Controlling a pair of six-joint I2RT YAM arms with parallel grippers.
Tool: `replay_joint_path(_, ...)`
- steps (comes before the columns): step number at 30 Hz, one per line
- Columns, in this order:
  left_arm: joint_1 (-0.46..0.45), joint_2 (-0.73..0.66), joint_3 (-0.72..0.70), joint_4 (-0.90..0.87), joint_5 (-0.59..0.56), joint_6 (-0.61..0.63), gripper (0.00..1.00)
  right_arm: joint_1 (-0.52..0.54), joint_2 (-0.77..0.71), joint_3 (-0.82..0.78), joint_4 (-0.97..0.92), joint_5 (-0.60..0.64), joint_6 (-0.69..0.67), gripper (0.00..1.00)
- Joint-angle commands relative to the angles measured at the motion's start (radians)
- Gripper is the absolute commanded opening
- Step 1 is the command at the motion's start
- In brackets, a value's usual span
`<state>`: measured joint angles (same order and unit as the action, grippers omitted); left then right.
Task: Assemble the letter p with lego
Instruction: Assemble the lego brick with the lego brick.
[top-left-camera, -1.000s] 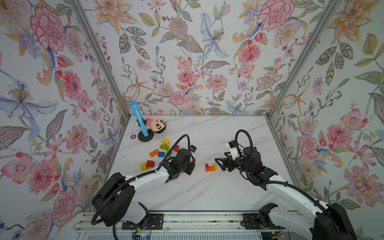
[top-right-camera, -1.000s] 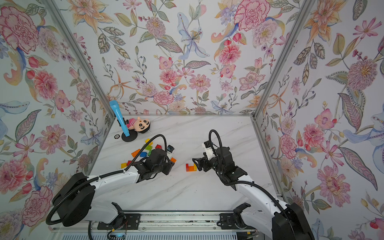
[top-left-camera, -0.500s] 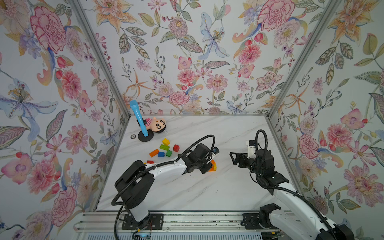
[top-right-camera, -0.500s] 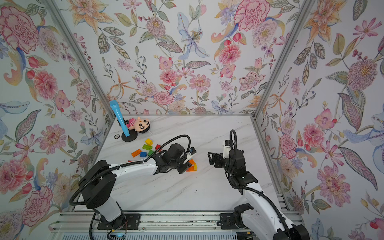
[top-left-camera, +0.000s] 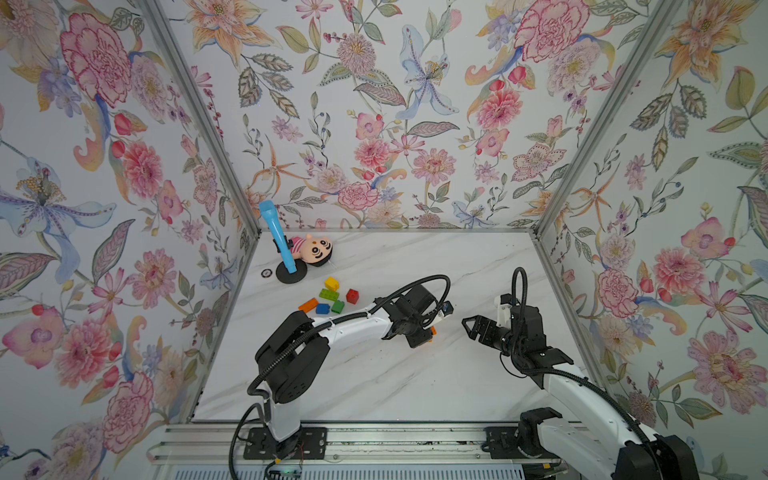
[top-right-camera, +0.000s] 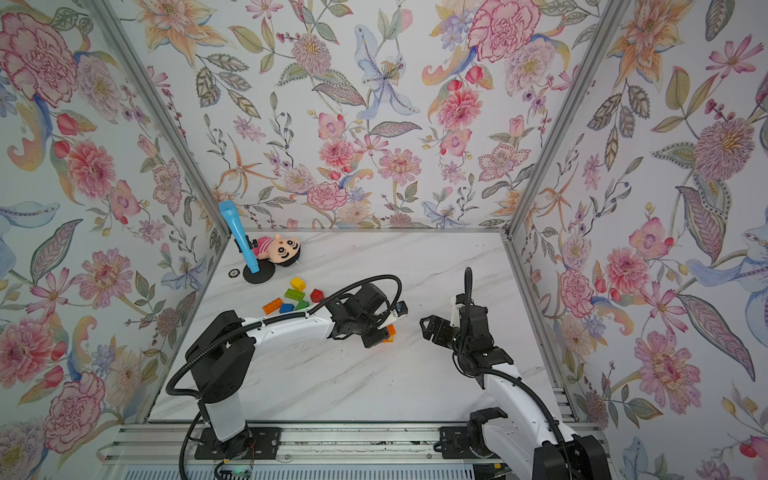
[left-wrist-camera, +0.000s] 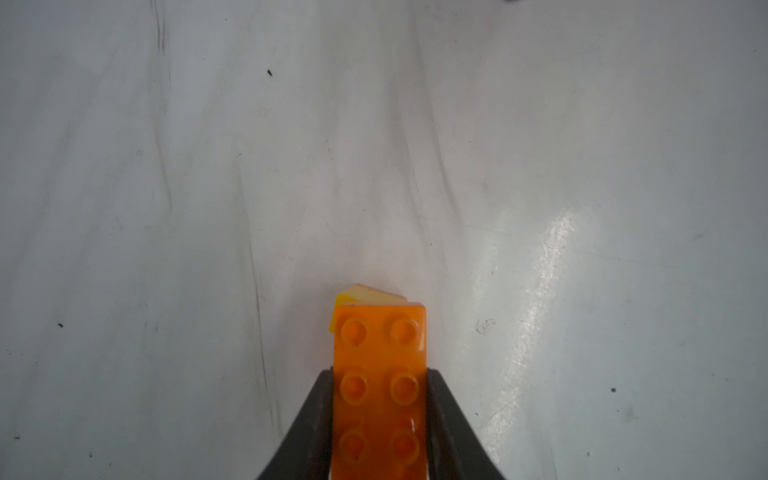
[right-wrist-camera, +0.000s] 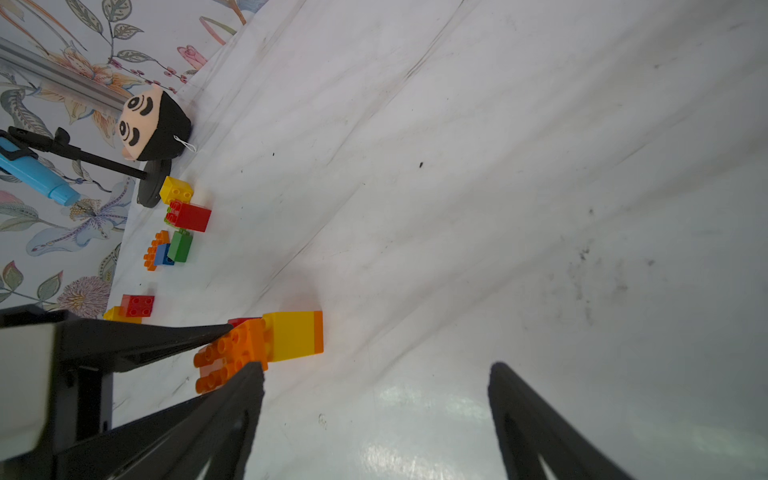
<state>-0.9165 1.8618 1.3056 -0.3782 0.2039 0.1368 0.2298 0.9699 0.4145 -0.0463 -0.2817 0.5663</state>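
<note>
Left end effector (left-wrist-camera: 380, 376) grips orange brick (left-wrist-camera: 380, 336); right end effector (right-wrist-camera: 377, 366) spread. Right wrist: yellow brick (right-wrist-camera: 293, 334) attached.

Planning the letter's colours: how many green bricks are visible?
2, close together: a light green brick and, nearer the robot, a dark green brick. The left arm may hide more.

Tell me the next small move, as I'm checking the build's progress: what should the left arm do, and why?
Probably press the left tool gently down: it is shut on the orange brick, and the yellow brick peeks out askew beyond its far end, so the two do not look seated. The right tool stands open, apart.
</note>
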Motion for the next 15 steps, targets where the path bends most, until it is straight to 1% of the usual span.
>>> replay_joint_path(1,0.0,0.046,0.063,-0.111,0.012,0.082,0.17,0.009,0.015,-0.012,0.028,-0.016,0.019,0.87)
replay_joint_path(5,0.014,0.075,0.105,-0.166,0.029,0.131,0.15,0.012,0.013,-0.019,0.033,-0.016,0.018,0.87)
replay_joint_path(10,0.04,0.054,0.116,-0.174,0.036,0.156,0.18,0.015,0.012,-0.024,0.034,-0.018,0.018,0.87)
replay_joint_path(15,0.06,0.054,0.124,-0.184,0.074,0.178,0.19,0.024,0.021,-0.021,0.042,-0.018,0.026,0.87)
